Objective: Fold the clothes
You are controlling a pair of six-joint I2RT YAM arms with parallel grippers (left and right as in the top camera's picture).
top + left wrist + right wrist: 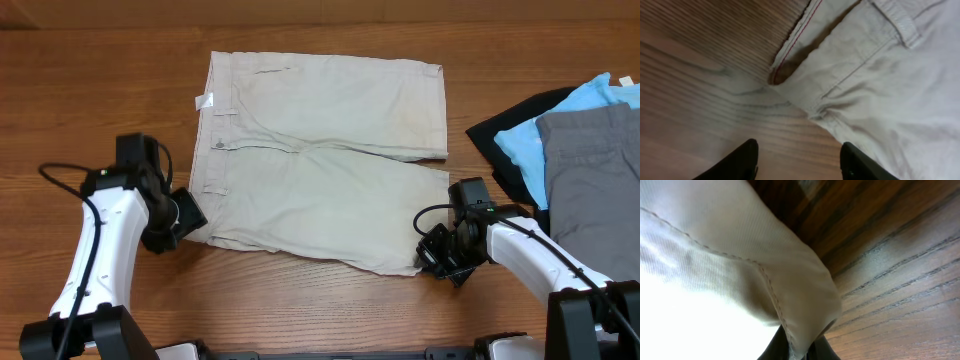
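So closest to the robot, the right jaws are pinched tight on the hem corner of the near leg of the shorts (320,150), right at the bottom right of the garment. In the right wrist view the cream fabric (740,265) bunches up out of the grip, seam and all. Over on the other side the left jaws are spread with only bare worktop (700,100) between them, sitting just beside the near waistband corner (805,95) but not on it yet.

The shorts themselves lie flat in the middle of the worktop, waistband to the robot's left, legs to its right, a little white label (204,101) at the far waistband corner. Off to the right there's a pile a small gap away from them: a black garment (485,138), a light blue one (525,145) and a grey one (600,170) on top.

Looks like the first fold is being set up, one corner grabbed and one to go. Next move probably calls for the left jaws to slide forward over that waistband corner and close, then both arms lift together and carry the near edge over to the far edge without dragging the rest
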